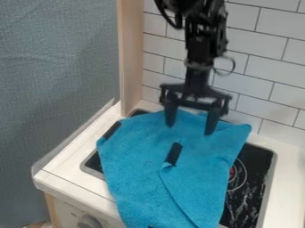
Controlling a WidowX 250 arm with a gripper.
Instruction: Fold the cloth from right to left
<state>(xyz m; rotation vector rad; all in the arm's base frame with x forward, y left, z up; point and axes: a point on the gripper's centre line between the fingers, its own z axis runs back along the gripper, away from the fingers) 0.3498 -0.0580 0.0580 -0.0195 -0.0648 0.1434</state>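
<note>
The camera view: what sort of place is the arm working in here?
Most likely a toy or mock-up kitchen: a black stovetop set in a white counter, a knob on the front below it, and white wall tiles behind.

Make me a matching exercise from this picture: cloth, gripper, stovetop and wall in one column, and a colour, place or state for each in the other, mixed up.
Column one
1. Cloth
2. Gripper
3. Stovetop
4. Wall

Column two
A. Black, partly covered
B. White tiles with dark joints
C. Bright blue, draped
D. Open, with its fingers apart

Right pairs: 1-C, 2-D, 3-A, 4-B.
</note>
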